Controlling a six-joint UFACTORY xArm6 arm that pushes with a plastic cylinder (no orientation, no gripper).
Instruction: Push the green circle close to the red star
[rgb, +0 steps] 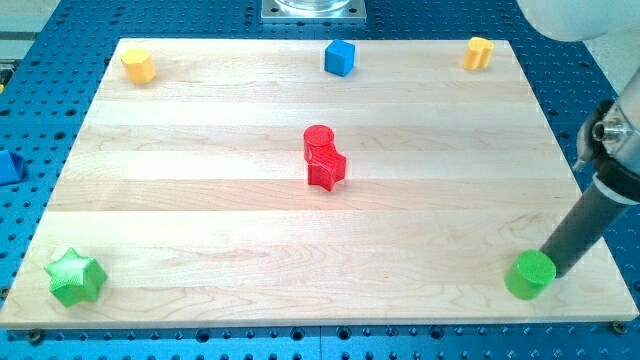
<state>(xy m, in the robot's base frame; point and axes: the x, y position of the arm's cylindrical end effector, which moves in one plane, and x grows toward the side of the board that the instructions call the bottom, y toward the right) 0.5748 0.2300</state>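
Green circle (530, 274) at lower right of frame, near the desk (200, 200) corner; red star (326, 170) at centre, touching a red cylinder (318, 141) just above it. End effector: bare rod, no jaws, nothing grasped; tip (553, 272) at the circle's right edge, touching or nearly so. Best push judged up and left along the line to the star, tip kept behind the circle's centre to stop it rolling off sideways. Ease off short of the star to avoid knocking it. Circle round, upright, no long axis, no heading. Well apart: green star (75, 277) lower left, blue cube (340, 57) top.
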